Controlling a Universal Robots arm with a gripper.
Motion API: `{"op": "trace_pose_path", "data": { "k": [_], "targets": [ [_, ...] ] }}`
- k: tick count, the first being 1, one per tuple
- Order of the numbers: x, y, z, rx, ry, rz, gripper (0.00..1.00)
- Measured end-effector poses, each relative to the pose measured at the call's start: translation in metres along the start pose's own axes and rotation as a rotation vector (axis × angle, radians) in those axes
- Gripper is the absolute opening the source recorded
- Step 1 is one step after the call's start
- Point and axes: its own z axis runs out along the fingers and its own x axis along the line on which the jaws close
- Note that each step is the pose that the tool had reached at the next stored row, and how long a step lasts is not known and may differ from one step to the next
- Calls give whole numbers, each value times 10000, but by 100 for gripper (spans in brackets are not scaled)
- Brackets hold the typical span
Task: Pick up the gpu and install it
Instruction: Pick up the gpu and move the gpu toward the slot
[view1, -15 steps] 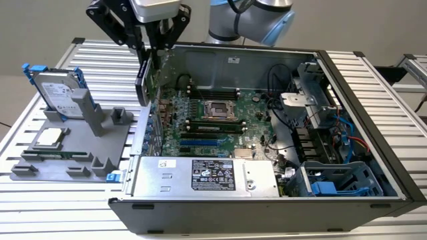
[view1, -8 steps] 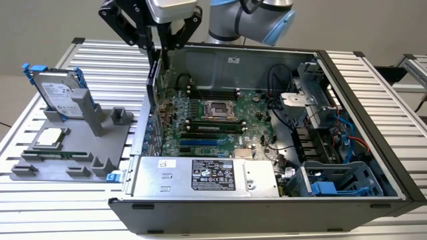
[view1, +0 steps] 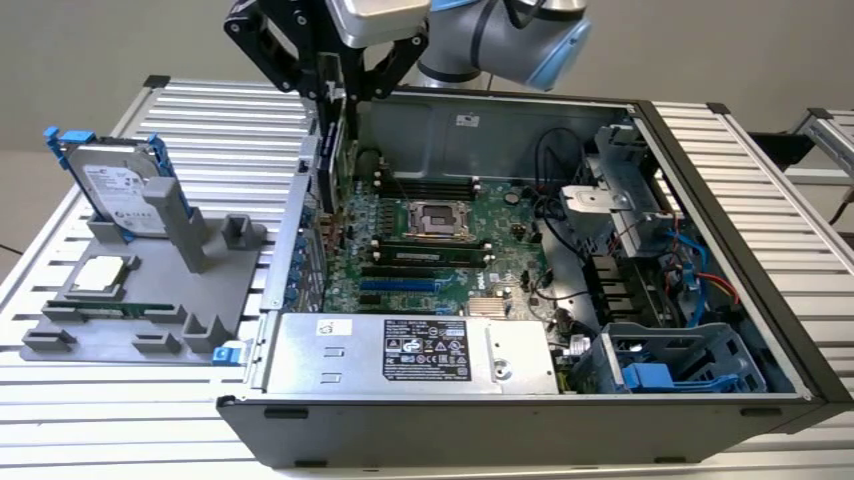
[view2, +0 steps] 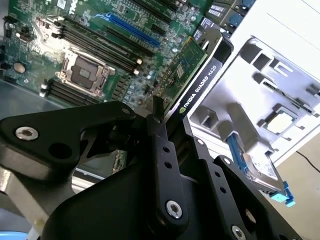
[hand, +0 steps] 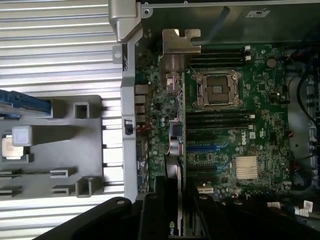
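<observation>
Carrying stage of the graphics card, shown from three cameras. The gripper (view1: 344, 92) is clenched on the upper edge of the gpu (view1: 331, 150), which hangs upright and edge-on above the open computer case (view1: 747, 260). It sits at the exterior view's left side of the motherboard (view1: 441, 240), close to the case wall there.

In the second wrist view the fingers (view2: 159, 132) pinch the card's black-edged top, and the gpu (view2: 192, 70) runs away from them over the board. In the first wrist view the gpu (hand: 175, 150) appears as a thin line beside the blue expansion slot (hand: 202, 148), with its silver bracket (hand: 179, 45) at the far end. The lower edge does not touch a slot yet.

The step is judged to be carrying, before alignment and seating. Done well, the card stays vertical and is turned parallel to its slot, the bracket meets the case opening without catching, and the push is straight down and even along the edge. A tilt risks jamming the connector or scraping nearby components. The hard drive (view1: 114, 185) stands in the grey holder (view1: 147, 300), well apart.
</observation>
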Motion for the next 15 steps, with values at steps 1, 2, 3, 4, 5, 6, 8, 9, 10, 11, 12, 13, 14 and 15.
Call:
{"op": "trace_pose_path", "data": {
  "k": [1, 2, 3, 4, 5, 6, 8, 9, 10, 11, 12, 13, 14, 15],
  "targets": [
    [-20, 1, 0, 0, 0, -2, 0],
    [-40, 3, 1, 0, 0, -3, 0],
    [-62, 4, 2, -1, 0, -5, 0],
    [-82, 6, 2, 0, 1, -6, 0],
    [-102, 7, 3, 0, 1, -8, 0],
    [-121, 8, 3, 0, 1, -9, 0],
    [-161, 11, 4, -1, 1, -12, 0],
    [-180, 12, 5, 0, 1, -13, 0],
    [-200, 14, 5, -1, 1, -15, 0],
    [-220, 15, 6, -1, 1, -16, 0],
    [-240, 17, 6, 0, 2, -18, 0],
    [-263, 18, 7, -1, 1, -19, 0],
    [-281, 19, 7, 0, 2, -21, 0],
    [-301, 21, 8, 0, 2, -23, 0]
  ]
}}
